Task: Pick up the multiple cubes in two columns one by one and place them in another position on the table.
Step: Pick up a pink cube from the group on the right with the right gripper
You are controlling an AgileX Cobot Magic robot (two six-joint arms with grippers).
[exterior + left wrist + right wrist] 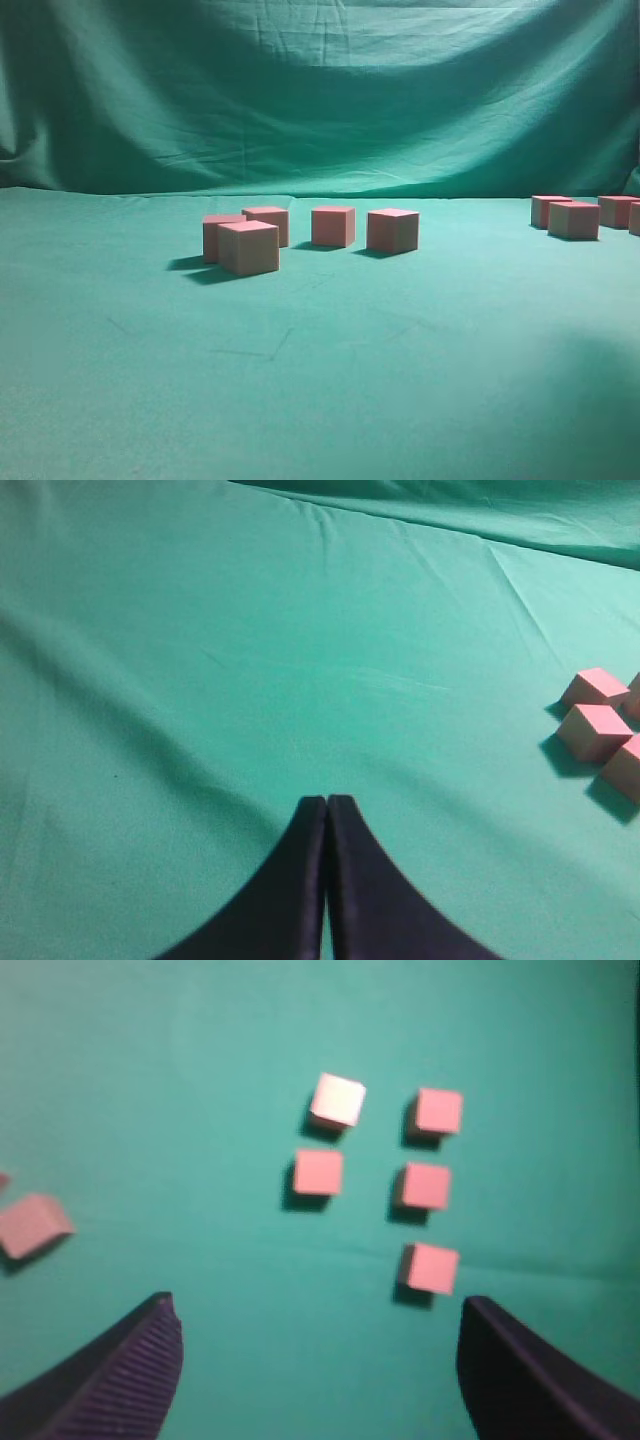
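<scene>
Matte pink cubes point(430, 1186) — square-faced — on wrinkled teal cloth table point(320, 400).

The left claw point(327, 805) has its two black fingers pressed together, while the right claw point(318, 1310) hangs spread wide, holding nothing.

Exterior high; wrist views look down; cubes point(248, 247) shared.
</scene>
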